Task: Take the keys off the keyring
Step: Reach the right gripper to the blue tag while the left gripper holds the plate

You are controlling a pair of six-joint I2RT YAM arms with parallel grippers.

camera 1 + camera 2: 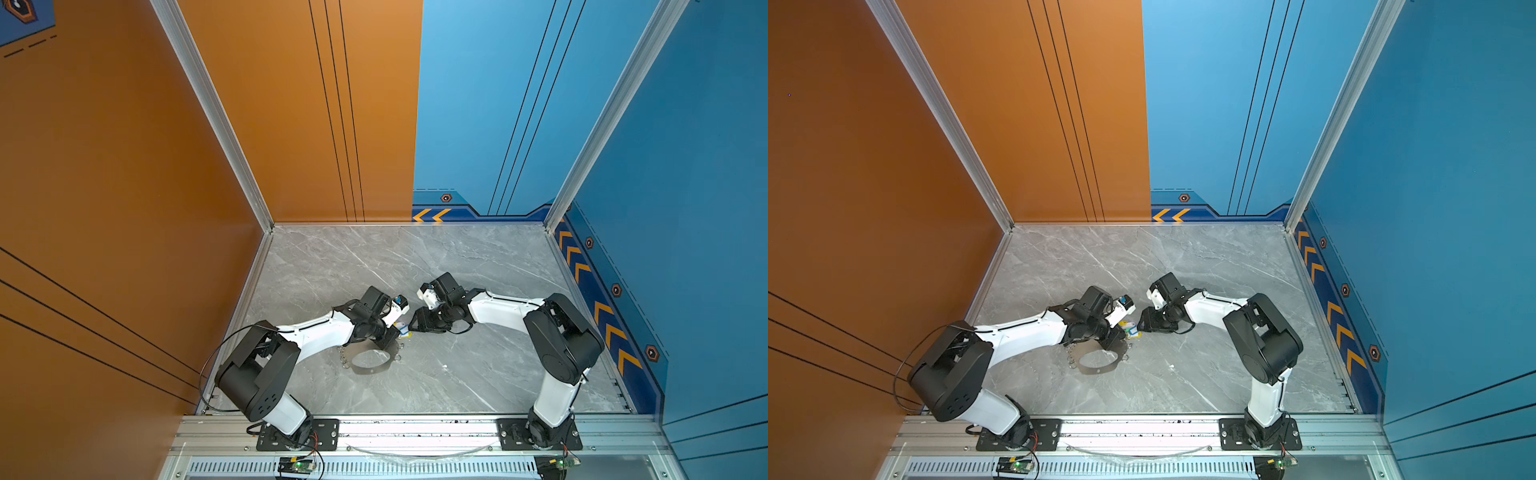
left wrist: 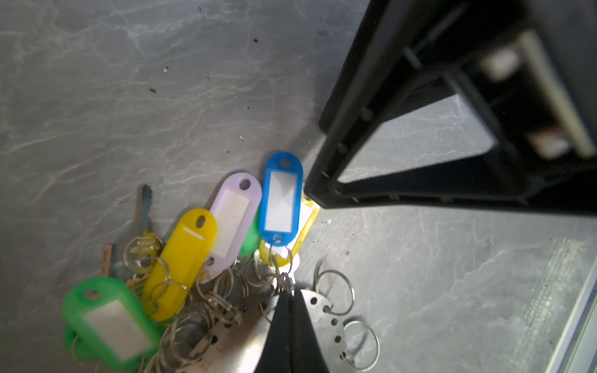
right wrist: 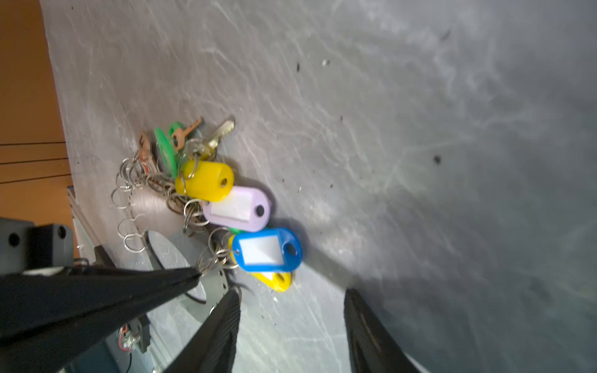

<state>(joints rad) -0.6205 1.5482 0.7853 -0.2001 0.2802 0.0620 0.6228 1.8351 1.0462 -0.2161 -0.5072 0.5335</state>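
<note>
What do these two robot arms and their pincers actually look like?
The left arm and right arm have glossy white tubular links between bulky black joint housings, on black bolted base plates. Thin black cables loop beside them. The left gripper and right gripper are matte black, with long fingers tapering to points, ribbed inside.

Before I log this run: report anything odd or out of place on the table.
Nothing damaged or spilled. Small dark specks dot the marble tabletop, and the keys lie heaped at one side of the keyring.
</note>
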